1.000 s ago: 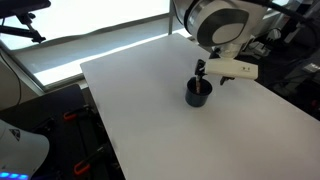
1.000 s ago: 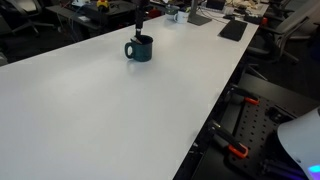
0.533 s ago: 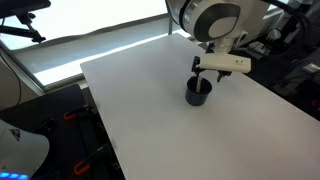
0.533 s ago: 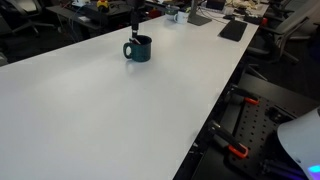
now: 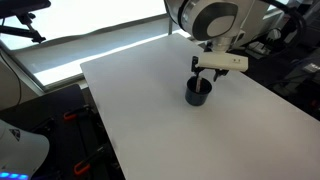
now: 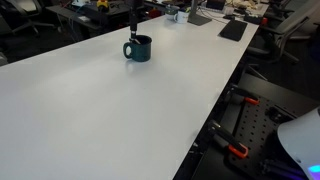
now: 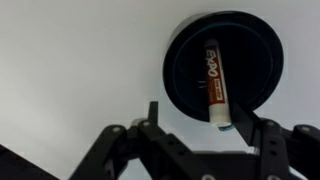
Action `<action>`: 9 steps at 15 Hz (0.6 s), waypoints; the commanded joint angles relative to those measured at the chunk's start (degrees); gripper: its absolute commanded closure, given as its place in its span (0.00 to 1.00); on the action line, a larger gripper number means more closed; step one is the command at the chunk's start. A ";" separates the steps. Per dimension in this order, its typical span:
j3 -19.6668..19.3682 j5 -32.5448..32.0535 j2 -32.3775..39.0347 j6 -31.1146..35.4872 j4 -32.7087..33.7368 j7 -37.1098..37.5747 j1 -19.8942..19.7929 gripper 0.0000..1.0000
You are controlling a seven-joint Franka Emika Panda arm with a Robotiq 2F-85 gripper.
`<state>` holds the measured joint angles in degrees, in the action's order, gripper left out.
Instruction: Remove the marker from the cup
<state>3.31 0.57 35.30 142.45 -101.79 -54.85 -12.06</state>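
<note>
The dark cup [image 5: 198,92] stands on the white table toward its far side; it also shows in an exterior view [image 6: 139,48] with a handle on its left. In the wrist view the cup [image 7: 258,52] is seen from above. The marker [image 7: 213,80] lies inside it, with a red printed label, and its lower end leans over the rim. My gripper [image 7: 198,118] hangs just above the cup, open and holding nothing. Its right finger [image 7: 243,116] is beside the marker's lower end and its left finger [image 7: 153,115] is over bare table. The gripper shows over the cup in both exterior views [image 5: 203,70] [image 6: 137,18].
The white table [image 5: 150,115] is wide and bare around the cup. Its edges run close on the left and front in an exterior view. A keyboard [image 6: 232,30] and clutter lie on the table near its far end.
The gripper has shifted a little to the left over the cup and turned slightly since one second ago. Since half a second ago it has hardly moved. The cup and marker have not moved.
</note>
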 commanded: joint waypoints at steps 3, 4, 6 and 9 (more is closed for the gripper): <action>0.72 0.21 -1.03 -1.39 -0.59 0.16 -0.50 0.23; 0.82 0.30 -0.93 -1.35 -0.56 0.07 -0.55 0.24; 0.91 -0.05 -0.62 0.00 -0.76 -0.48 -0.45 0.26; 1.14 0.00 0.13 0.22 -0.24 -0.71 -0.51 0.34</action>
<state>3.75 0.64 35.47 142.44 -101.84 -54.99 -12.15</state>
